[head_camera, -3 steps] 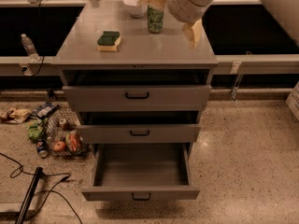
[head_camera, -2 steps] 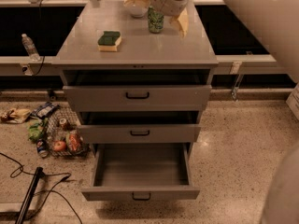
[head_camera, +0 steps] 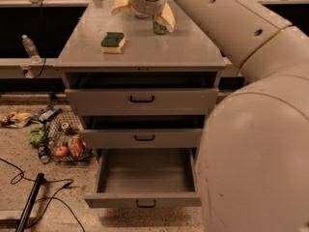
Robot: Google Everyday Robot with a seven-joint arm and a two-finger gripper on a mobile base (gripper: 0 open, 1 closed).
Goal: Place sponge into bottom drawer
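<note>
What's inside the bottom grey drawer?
The bottom grey metal drawer shows only its bare floor; its back is hidden under the middle drawer. The yellow-and-green sponge lies on the cabinet top; the gripper hovers behind it.

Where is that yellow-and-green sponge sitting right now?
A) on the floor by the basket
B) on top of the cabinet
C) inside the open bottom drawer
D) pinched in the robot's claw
B: the sponge lies on the cabinet top, left of centre. The bottom drawer stands pulled out with nothing in it, and the gripper hangs open over the back of the top, apart from the sponge.
</note>
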